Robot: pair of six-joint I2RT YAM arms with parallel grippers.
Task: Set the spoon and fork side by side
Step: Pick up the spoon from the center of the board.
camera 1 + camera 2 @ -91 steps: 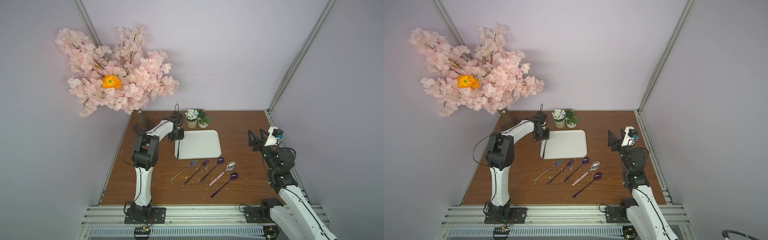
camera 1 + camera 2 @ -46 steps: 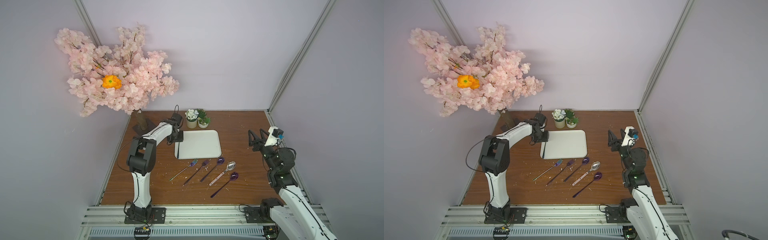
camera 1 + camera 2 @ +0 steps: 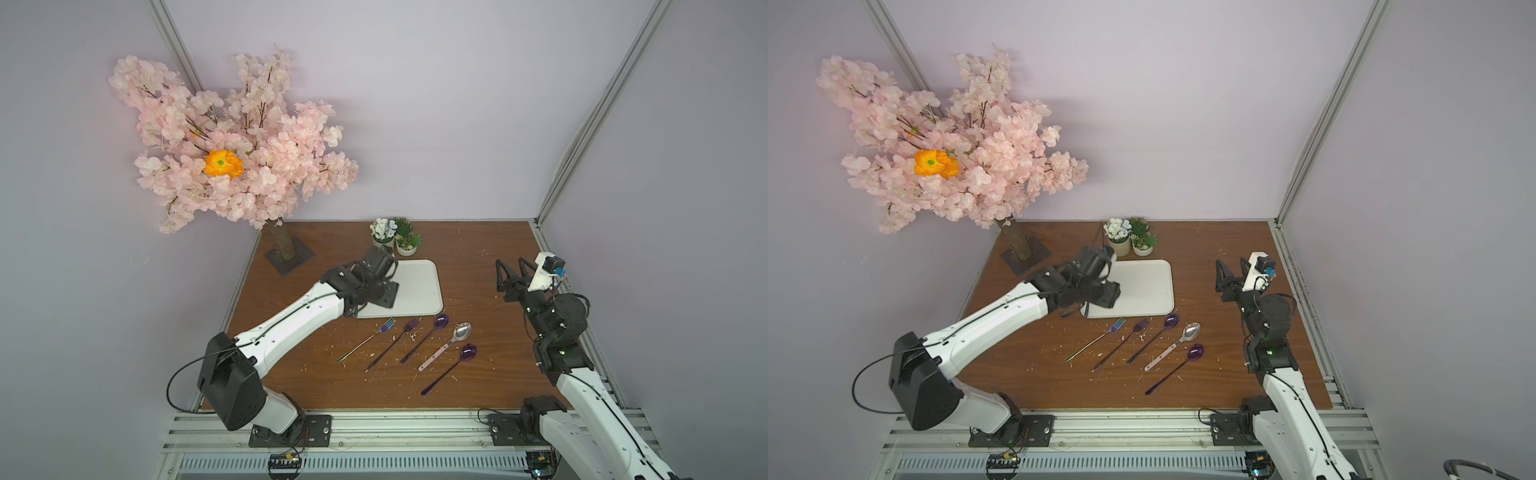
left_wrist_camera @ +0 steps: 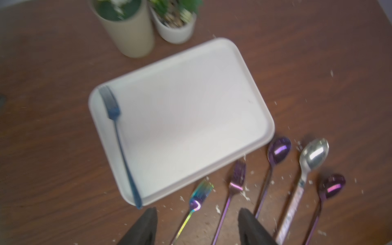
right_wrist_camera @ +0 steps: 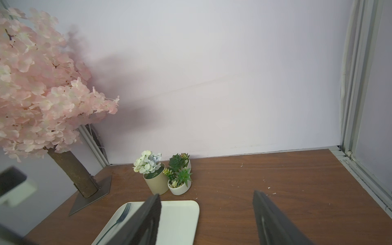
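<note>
One blue fork [image 4: 115,135] lies along the white tray's [image 4: 191,101] short rim, and with my left claw [image 4: 197,210] and right claw [image 5: 206,194] both spread and empty, I fear pinching the rainbow fork [image 4: 201,192] instead of the purple spoon [image 4: 279,147], both just outside that tray.

Left arm [image 3: 299,320] stretched forward, wrist bent down, left gripper [image 4: 197,224] jaws apart. Right arm [image 3: 552,316] folded upright, right gripper [image 3: 509,266] raised, jaws apart.

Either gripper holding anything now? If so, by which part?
Nothing is held. The left gripper is open and empty; the blue fork lies free on the tray. The right gripper is open and empty too.
</note>
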